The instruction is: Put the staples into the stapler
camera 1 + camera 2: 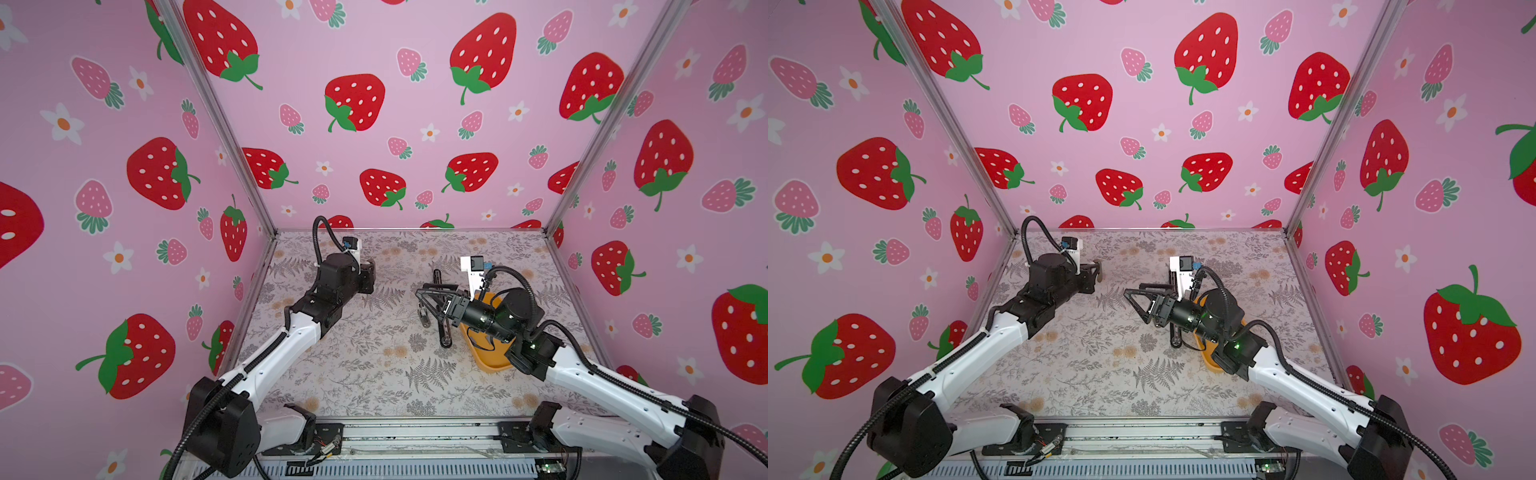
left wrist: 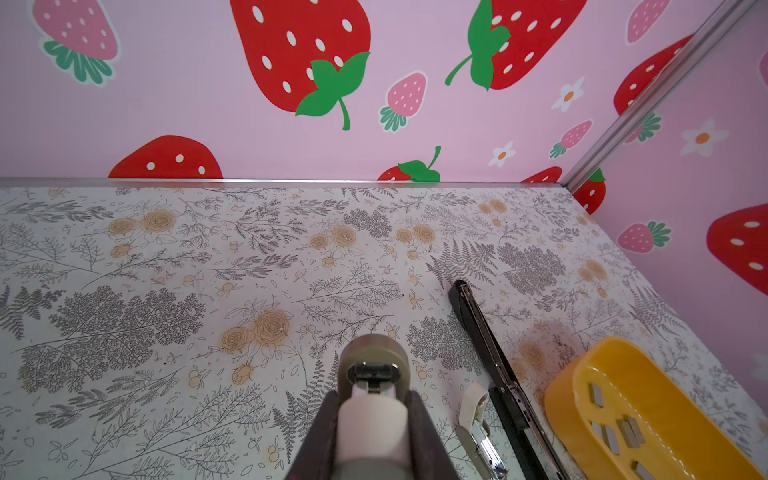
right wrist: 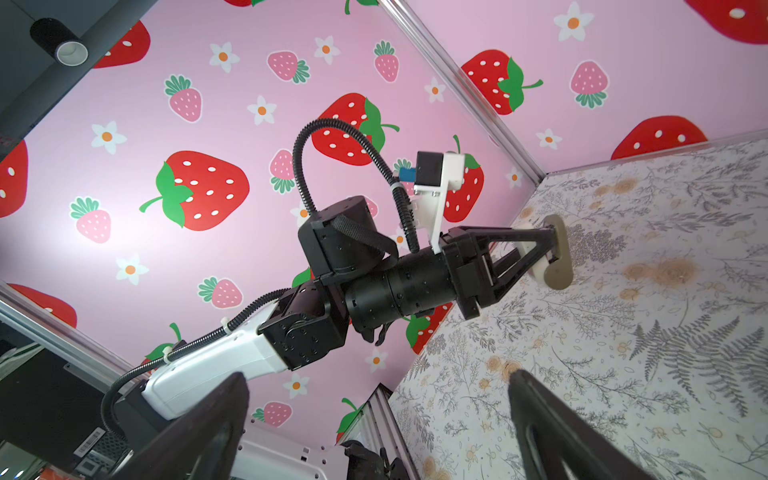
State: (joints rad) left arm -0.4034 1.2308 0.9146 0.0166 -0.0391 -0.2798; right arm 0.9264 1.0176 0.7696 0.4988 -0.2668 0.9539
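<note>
My left gripper (image 2: 372, 395) is shut on a small whitish stapler (image 2: 374, 361) with an olive base, held above the floral table near the back left; both top views show that gripper (image 1: 368, 266) (image 1: 1096, 268). In the right wrist view the held stapler (image 3: 555, 253) points at the table. Several short grey staples (image 2: 629, 432) lie in the yellow tray (image 2: 582, 399). My right gripper (image 1: 422, 299) (image 1: 1131, 297) (image 3: 376, 376) is open and empty, turned on its side and pointing left, just left of the tray.
A second small whitish stapler (image 2: 473, 415) lies opened on the table beside a long black stapler (image 2: 478, 328), both between my grippers and partly under the right one (image 1: 444, 336). The yellow tray (image 1: 490, 357) is largely covered by the right arm. Pink walls close three sides.
</note>
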